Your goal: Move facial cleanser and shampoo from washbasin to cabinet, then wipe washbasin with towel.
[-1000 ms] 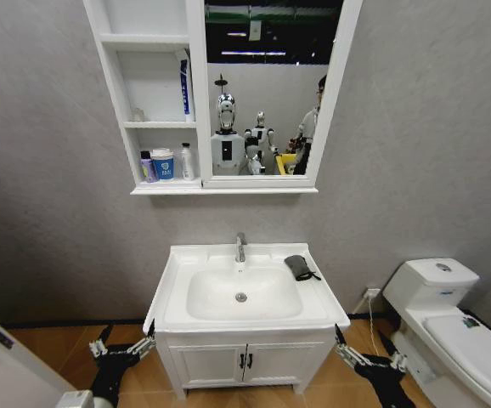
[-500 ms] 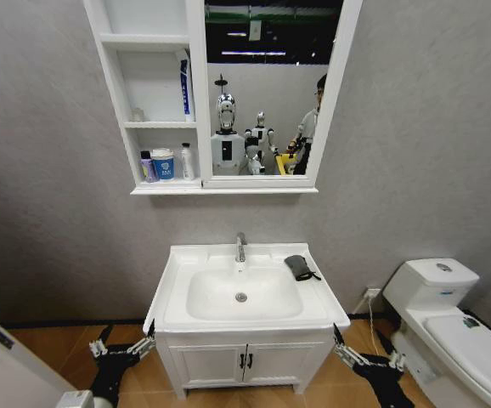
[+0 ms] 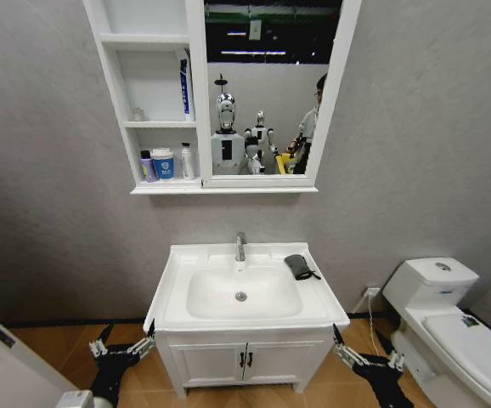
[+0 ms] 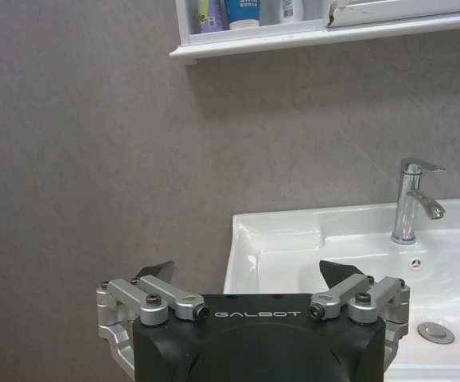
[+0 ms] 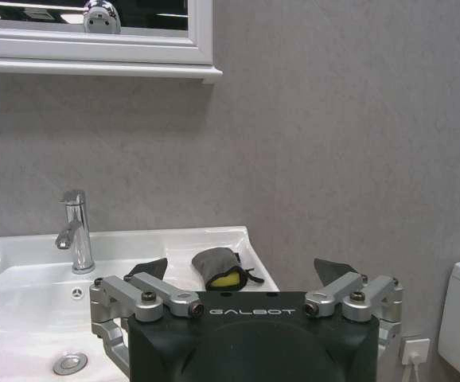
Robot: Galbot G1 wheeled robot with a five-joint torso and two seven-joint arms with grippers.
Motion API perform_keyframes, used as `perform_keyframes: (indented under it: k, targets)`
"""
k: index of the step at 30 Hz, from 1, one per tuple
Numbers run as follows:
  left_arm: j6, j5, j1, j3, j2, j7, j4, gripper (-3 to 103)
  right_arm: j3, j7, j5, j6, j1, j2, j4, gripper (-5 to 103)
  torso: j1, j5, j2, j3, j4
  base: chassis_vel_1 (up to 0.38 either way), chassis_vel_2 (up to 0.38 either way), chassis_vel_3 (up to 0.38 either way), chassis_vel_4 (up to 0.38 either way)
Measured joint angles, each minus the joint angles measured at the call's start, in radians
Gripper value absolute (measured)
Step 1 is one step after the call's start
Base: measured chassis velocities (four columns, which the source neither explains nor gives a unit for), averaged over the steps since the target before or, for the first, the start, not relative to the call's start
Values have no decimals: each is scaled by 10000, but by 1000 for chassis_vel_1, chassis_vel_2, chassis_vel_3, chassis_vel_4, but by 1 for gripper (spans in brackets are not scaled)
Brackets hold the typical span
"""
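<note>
Parked low on either side of the washbasin (image 3: 244, 293): left gripper (image 3: 120, 348) and right gripper (image 3: 366, 359), fingers spread and holding nothing. Small dark towel (image 3: 299, 267) folded on the basin's right rear ledge, long axis running front to back, up and ahead of the right gripper and well apart from the left. Bottles already lined up on the lowest open shelf of the wall cabinet (image 3: 196, 110). Wiping apparently the step left, right arm nearer.
</note>
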Motion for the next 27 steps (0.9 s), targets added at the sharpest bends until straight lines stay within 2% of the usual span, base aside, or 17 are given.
perform_keyframes:
  k: [14, 17, 20, 23, 24, 25, 27]
  targets:
    - [0, 0, 0, -1, 0, 0, 0, 100, -3, 3, 9, -7, 4, 0, -10, 100, -7, -4, 3, -2, -1, 226, -227, -217, 211]
    - [0, 0, 0, 0, 0, 0, 0, 100, -3, 3, 9, -7, 6, 0, -12, 100, -5, 8, 2, -2, 1, 293, -318, -316, 306]
    - [0, 0, 0, -1, 1, 0, 0, 100, -3, 3, 9, -7, 6, 0, -11, 100, -7, -8, 3, -3, -2, 330, -338, -337, 344]
    - [0, 1, 1, 0, 0, 0, -1, 100, -3, 4, 10, -8, 6, -1, -13, 100, -6, 10, 2, -1, 1, 370, -368, -356, 354]
    - [0, 0, 0, 0, 0, 0, 0, 100, -2, 5, 9, -8, 6, -1, -13, 100, -7, 10, 3, -2, -2, 392, -387, -359, 356]
    - [0, 0, 0, -1, 0, 0, 0, 100, -3, 4, 9, -8, 5, 0, -11, 100, -10, -10, 4, -4, -2, 341, -387, -345, 368]
    - [0, 0, 1, -1, 1, 0, 0, 100, -3, 4, 9, -7, 5, 0, -12, 100, -10, -9, 5, -5, 0, 407, -386, -345, 361]
